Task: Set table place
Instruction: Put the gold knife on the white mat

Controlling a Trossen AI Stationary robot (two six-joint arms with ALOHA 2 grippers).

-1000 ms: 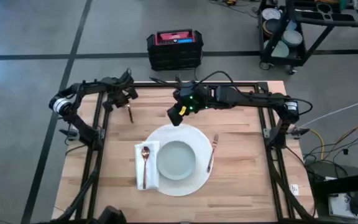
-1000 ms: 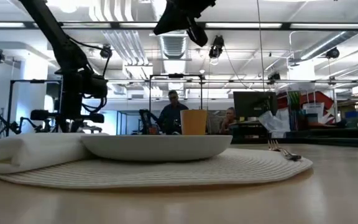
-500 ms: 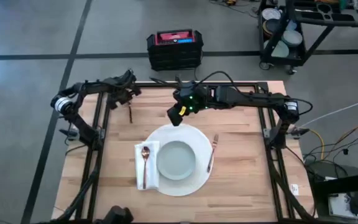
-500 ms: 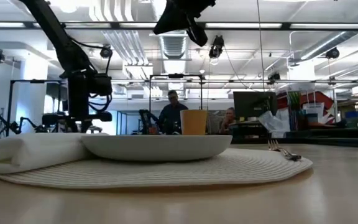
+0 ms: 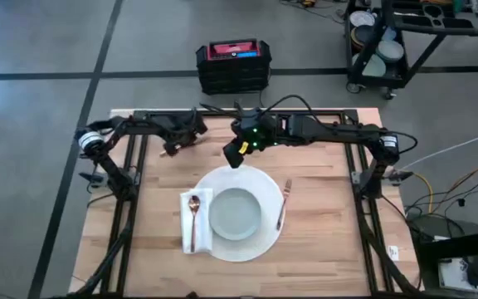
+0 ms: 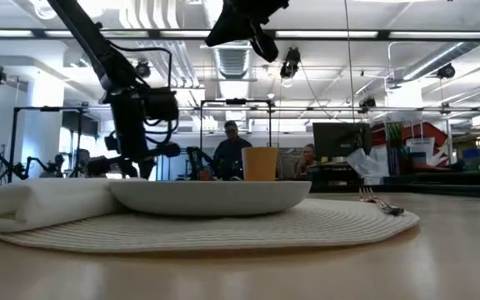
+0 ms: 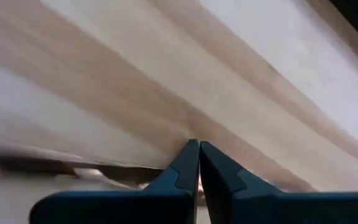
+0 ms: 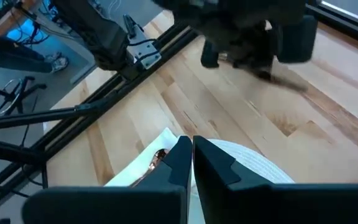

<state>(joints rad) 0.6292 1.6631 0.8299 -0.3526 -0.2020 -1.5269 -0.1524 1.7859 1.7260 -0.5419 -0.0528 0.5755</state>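
On the table (image 5: 322,249), the plate (image 5: 236,213) is seen centred on the round white place (image 5: 260,187), with a spoon (image 5: 193,212) on a napkin (image 5: 204,237) beside it and a fork (image 5: 283,204) opposite. The right gripper (image 5: 232,158) is held above the mat's far edge, fingers pressed together, nothing held. The left gripper (image 5: 173,149), fingers together, has been carried along the far side toward the right arm since the earlier frame.

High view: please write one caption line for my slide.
White mat set with plate, spoon and fork; both arms above the table's far side.
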